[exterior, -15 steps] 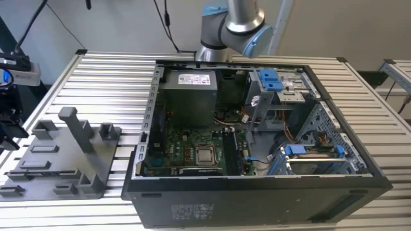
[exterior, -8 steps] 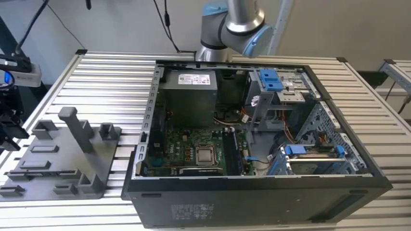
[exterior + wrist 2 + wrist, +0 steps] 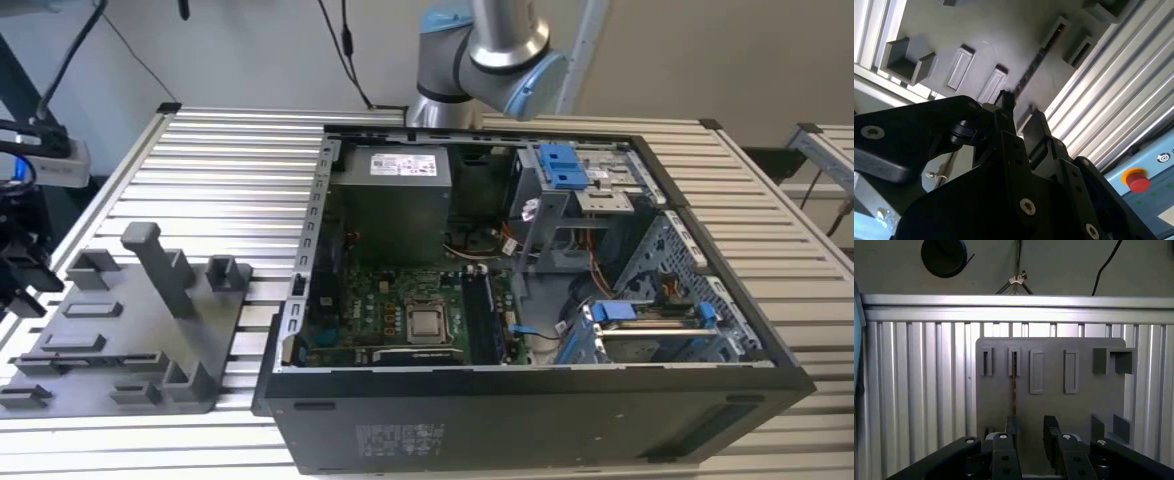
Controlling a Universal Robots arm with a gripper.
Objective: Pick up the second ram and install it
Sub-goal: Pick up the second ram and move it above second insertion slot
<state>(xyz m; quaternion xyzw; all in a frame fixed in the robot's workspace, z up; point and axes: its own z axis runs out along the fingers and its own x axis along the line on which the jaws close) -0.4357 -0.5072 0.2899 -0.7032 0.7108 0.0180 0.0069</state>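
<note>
You're at the pick stage, by my reading: the pincer is poised over the stick but has no hold of it.

Begin at the exterior view's left, where the grey holder tray (image 3: 134,350) lies on the slatted bench (image 3: 227,170). The second ram (image 3: 1014,385) stands on edge in one of that tray's narrow slots. In the first wrist view it is a thin dark line running from a slot end toward the pincer (image 3: 1030,422). In the second wrist view the same stick shows as a slim dark strip, faintly dotted along its length. From this angle you can make out nothing of its flat face or any label.

The pincer hangs above the tray with its two fingers (image 3: 1050,430) parted. Bare tray shows in the gap and nothing is gripped. The tips are clear of the tray. The stick seems to run in line with one finger rather than the middle of the gap, though the camera's slant may account for that.

A clean grasp, I judge, calls for the thin edge centred between the fingers. It also calls for a straight pull, since so thin a board would likely bind or flex if drawn askew from its slot.

At the exterior view's right, close beside the tray, the open computer case (image 3: 534,400) lies on its side. Its motherboard (image 3: 387,310) is exposed, which is where the install belongs.
</note>
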